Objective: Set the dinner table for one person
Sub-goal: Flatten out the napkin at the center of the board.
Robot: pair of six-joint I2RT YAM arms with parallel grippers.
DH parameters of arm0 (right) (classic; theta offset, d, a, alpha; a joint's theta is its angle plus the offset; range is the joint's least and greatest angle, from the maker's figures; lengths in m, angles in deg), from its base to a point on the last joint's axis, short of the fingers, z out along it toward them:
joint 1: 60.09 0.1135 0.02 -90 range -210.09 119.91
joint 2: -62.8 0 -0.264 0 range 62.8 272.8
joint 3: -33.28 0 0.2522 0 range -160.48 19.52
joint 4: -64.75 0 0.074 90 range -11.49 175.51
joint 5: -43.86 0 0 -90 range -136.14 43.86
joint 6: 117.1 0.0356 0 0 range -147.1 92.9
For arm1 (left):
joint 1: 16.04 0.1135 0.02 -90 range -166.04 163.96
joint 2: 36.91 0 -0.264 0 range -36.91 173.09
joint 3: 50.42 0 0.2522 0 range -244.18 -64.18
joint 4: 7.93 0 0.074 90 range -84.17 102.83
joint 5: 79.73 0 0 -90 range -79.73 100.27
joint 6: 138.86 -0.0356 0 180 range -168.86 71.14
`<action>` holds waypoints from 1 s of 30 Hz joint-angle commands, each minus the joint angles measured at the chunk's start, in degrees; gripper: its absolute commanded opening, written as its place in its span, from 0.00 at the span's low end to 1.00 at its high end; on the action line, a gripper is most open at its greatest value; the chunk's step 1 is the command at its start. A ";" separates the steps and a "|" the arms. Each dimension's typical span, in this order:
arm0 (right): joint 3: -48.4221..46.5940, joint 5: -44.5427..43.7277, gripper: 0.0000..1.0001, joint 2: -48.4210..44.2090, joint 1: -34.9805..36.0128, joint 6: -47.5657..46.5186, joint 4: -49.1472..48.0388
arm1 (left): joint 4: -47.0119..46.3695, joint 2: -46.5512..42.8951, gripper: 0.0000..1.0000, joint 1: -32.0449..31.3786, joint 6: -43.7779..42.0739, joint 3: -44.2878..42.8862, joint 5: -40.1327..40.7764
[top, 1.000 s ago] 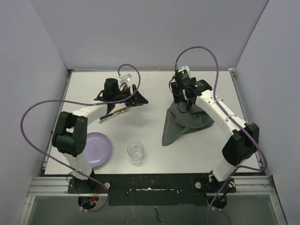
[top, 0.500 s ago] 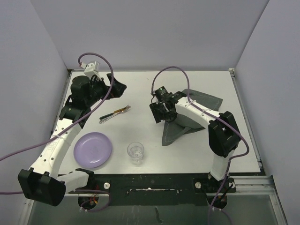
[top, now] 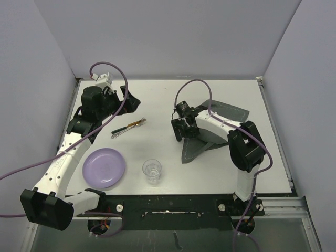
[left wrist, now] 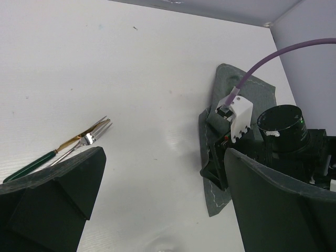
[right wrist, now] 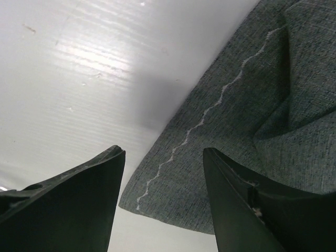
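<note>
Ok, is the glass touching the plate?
Apart. The top view shows a strip of bare table between the plate and the glass.

There is one large white rectangular tabletop [top: 157, 105]. On it lie one round lilac plastic plate [top: 104, 167] at the near left, one clear drinking glass [top: 152, 170] near the middle, and one dark grey cloth placemat [top: 191, 149], crumpled, to the right. There are two pieces of cutlery at the far left: one green-handled gold utensil [left wrist: 31, 165] and one silver fork [left wrist: 86, 139]. Two white-and-black robot arms are in view, the left arm [top: 63, 163] and the right arm [top: 220, 126].
</note>
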 commanded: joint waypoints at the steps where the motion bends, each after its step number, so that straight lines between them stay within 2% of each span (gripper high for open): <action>1: -0.12 -0.45 0.62 2.01 -2.23 0.33 -2.63 | -0.70 -1.36 0.98 0.28 -0.75 -0.45 0.69; 9: -1.23 3.34 0.60 5.60 -6.33 -0.72 -5.13 | -0.26 -1.43 0.98 0.24 -0.75 -0.96 0.53; 12: -1.80 4.62 0.56 6.93 -6.73 -0.94 -5.77 | -0.09 -1.61 0.98 0.25 -0.77 -1.14 0.28; 14: -2.50 5.10 0.44 8.01 -6.77 -0.95 -6.00 | 0.08 -1.73 0.98 0.24 -0.75 -1.24 0.40; 18: -5.87 6.49 0.05 11.13 -6.76 -1.29 -4.68 | 0.56 -1.84 0.98 0.24 -0.75 -1.32 0.55; 19: -6.84 6.74 0.00 11.79 -6.69 -1.30 -4.35 | 0.69 -1.89 0.98 0.24 -0.75 -1.33 0.52; 30: -22.11 11.88 0.00 13.66 -1.72 -4.31 -0.78 | 2.12 -2.95 0.98 0.33 -1.16 -1.33 1.46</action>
